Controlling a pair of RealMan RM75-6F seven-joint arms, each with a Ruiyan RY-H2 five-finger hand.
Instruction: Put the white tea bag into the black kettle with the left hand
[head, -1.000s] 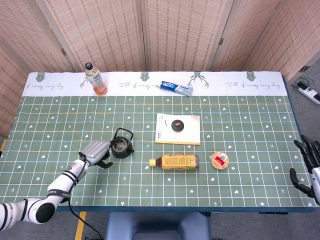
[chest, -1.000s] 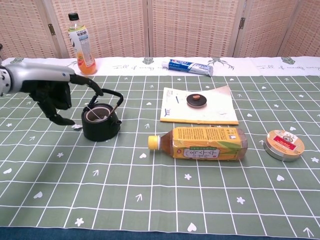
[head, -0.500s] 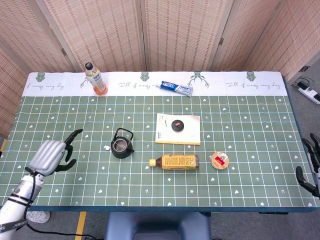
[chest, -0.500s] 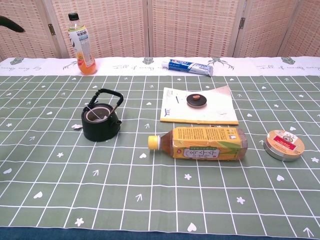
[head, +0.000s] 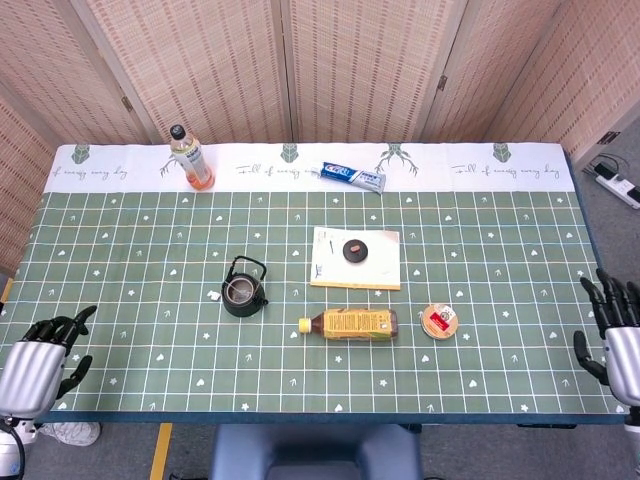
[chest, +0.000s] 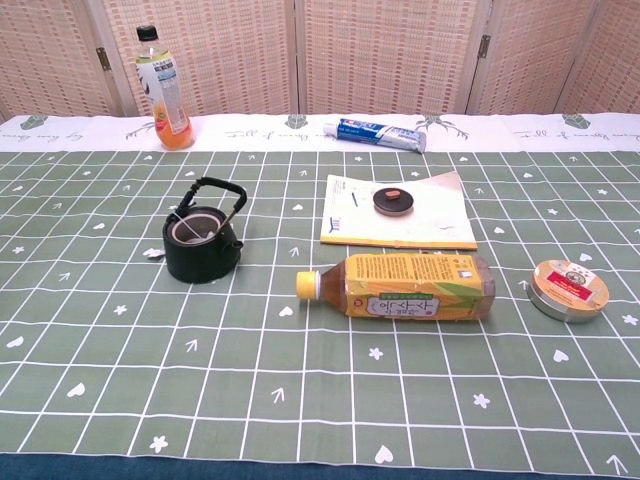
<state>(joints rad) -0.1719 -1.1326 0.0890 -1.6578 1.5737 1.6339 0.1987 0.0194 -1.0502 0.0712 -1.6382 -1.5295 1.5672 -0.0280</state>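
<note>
When reaching for the teapot (head: 243, 291), start from the left hand (head: 40, 350), because it is the nearer one. Find it now at the near left corner of the table (head: 120, 250), well apart from the pot, with fingers spread, a little bent, and holding nothing. Find the right hand (head: 612, 335) off the near right edge, also with fingers apart and empty; leave it there.

Note the place of the teapot: left of the middle, standing upright, without lid, with the handle raised and tilted toward the back. Note also the lid (head: 354, 250), lying on the paper (head: 375, 268) to the right of the pot.

Approach low from the left side, not from above. Slide the fingers under the handle and close only when they are well around it. Lift straight up, slowly, to keep the pot from swinging.

Mind the small white scrap (head: 213, 295) just beside the pot on its left. Keep away from the lying bottle (head: 350, 323) near its right front, since probably it rolls with a light push.
</note>
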